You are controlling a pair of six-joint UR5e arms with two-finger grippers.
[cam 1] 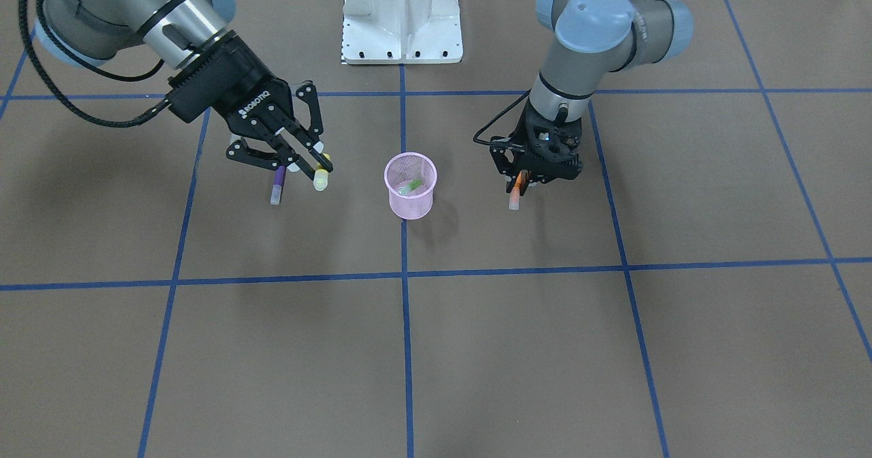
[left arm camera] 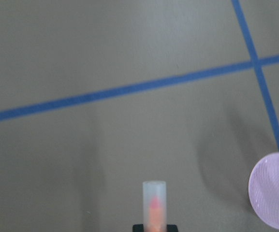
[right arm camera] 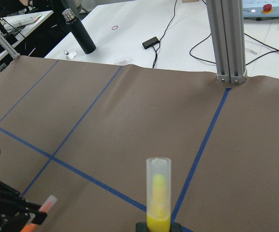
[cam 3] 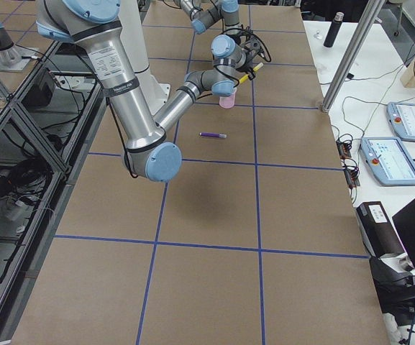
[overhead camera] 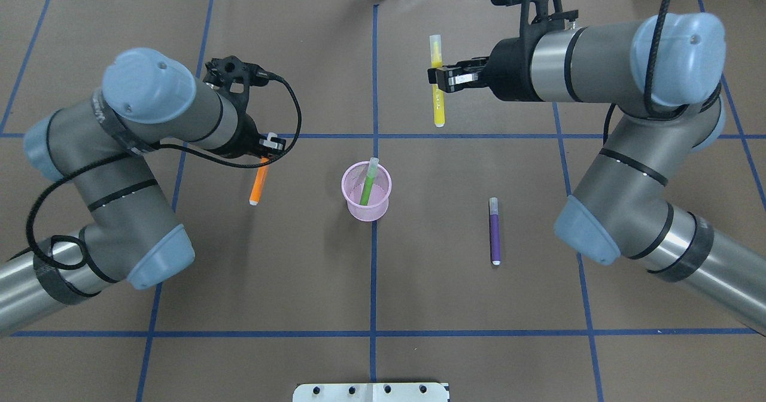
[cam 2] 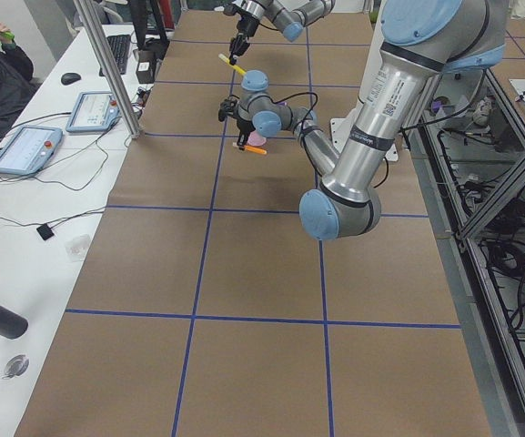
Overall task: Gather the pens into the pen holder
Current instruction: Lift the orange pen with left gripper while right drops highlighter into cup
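The pink mesh pen holder [overhead camera: 383,201] [cam 1: 411,202] stands upright at the table's middle, with a green pen [overhead camera: 366,188] [cam 1: 413,187] leaning inside it. My left gripper [overhead camera: 266,154] [cam 1: 523,180] is shut on an orange pen [overhead camera: 258,185] [cam 1: 515,197] [left arm camera: 154,205], held off the table on the holder's left in the overhead view. My right gripper [overhead camera: 437,79] [cam 1: 319,165] is shut on a yellow pen [overhead camera: 438,100] [cam 1: 321,180] [right arm camera: 158,193], raised beyond the holder. A purple pen [overhead camera: 494,231] [cam 1: 276,189] [cam 3: 213,134] lies loose on the table under the right arm.
The white robot base [cam 1: 402,15] [overhead camera: 371,392] stands at the table's near edge in the overhead view. Blue tape lines grid the brown table. An aluminium post [right arm camera: 228,38] stands at the far edge. Tablets and cables lie on the white side bench [cam 2: 35,146].
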